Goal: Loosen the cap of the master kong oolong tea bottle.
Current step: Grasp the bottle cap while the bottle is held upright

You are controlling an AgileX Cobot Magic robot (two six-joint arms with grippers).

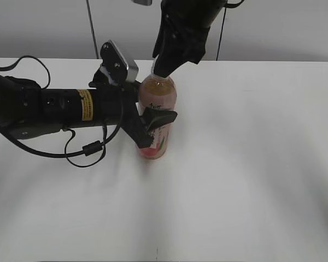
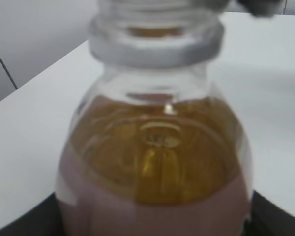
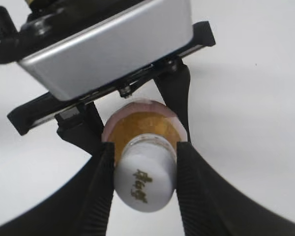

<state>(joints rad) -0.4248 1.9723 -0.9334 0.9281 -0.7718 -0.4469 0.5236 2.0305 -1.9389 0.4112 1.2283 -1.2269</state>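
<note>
The slim clear plastic master kong oolong tea bottle [image 1: 156,117], filled with pinkish-amber tea and wrapped in a pink label, stands upright near the middle of the white table [image 1: 251,174]. The left gripper [image 1: 151,124] reaches in from the side and its black fingers [image 1: 159,117] are clamped around the bottle's labelled body, bracing it. From above, the right gripper [image 3: 145,179] has its two dark fingers [image 3: 102,187] pressed against opposite sides of the small round white plastic cap [image 3: 144,181], which carries dark characters on top — so the grip for twisting looks set.

To do this step well, the right wrist should turn about the bottle's own upright axis, without pulling sideways. The left hold must stay firm, or the whole bottle will spin with the cap — a small turn is enough, since only loosening is asked
</note>
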